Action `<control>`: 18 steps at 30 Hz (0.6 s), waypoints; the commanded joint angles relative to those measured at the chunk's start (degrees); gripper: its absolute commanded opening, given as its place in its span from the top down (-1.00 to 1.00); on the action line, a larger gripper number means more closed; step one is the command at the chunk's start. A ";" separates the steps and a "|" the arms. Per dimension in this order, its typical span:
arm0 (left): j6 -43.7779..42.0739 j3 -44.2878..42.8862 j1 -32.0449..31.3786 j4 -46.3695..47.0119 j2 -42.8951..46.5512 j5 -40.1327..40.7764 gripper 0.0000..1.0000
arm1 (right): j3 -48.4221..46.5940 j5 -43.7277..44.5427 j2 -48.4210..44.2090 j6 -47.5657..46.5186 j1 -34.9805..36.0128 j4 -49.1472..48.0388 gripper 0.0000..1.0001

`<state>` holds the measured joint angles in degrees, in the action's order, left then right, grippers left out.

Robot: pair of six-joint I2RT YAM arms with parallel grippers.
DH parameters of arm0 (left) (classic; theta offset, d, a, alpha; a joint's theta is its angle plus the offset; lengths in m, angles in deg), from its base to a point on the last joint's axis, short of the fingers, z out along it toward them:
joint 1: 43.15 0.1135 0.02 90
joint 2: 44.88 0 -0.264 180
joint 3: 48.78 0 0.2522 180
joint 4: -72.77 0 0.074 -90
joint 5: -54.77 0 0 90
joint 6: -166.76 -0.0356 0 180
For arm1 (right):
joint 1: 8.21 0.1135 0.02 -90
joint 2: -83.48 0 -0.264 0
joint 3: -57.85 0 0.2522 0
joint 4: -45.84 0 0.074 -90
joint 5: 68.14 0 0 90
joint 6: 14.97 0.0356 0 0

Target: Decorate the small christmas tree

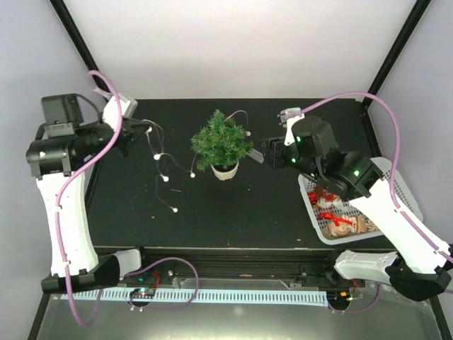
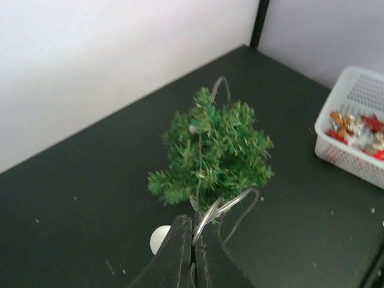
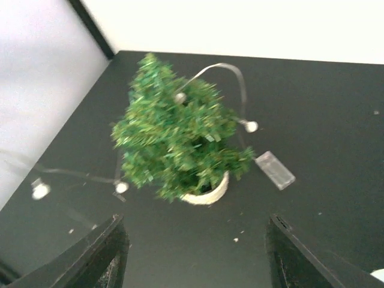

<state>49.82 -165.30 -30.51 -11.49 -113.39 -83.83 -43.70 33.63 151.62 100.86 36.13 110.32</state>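
Evidently light and easily tipped, the small christmas tree (image 1: 221, 145) stood upright in its white pot (image 1: 225, 170) mid-bench, its needle branches soft and springy. The left gripper (image 2: 193, 231), to the tree's left, was pinched closed on the thin, limp wire of the light string (image 2: 217, 209). The right gripper (image 3: 195, 252) gaped wide at the tree's right, and any steadying hold looked best taken on the stiff pot.

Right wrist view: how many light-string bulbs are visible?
4 on the light string. One bulb sits high in the small christmas tree, one is just right of it, and two are at left. Foliage may hide more.
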 commanded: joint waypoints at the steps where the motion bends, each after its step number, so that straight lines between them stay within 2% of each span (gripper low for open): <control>1: -1.30 -2.46 -6.96 -6.12 -2.65 11.09 0.97 | 1.10 -2.90 -1.72 0.24 5.06 2.24 -0.26; 6: -5.87 -10.71 -11.02 -18.10 -10.66 13.34 0.97 | 3.64 -3.58 -2.23 2.44 10.82 3.02 -0.25; 8: -5.37 -10.87 -12.12 -18.74 -11.57 17.65 0.97 | 4.73 -3.50 -2.80 3.47 11.75 3.02 -0.25; 14: -9.83 -2.15 -19.82 -18.78 -7.77 29.43 0.97 | 5.91 -2.46 -3.50 5.15 12.26 4.66 -0.24; 18: -9.51 7.09 -23.79 -18.69 -6.05 28.67 0.97 | 6.45 -1.90 -3.74 5.53 12.35 4.51 -0.23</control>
<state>41.74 -164.19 -51.12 -27.44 -121.02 -58.69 -37.74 30.72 149.17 105.01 48.02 114.38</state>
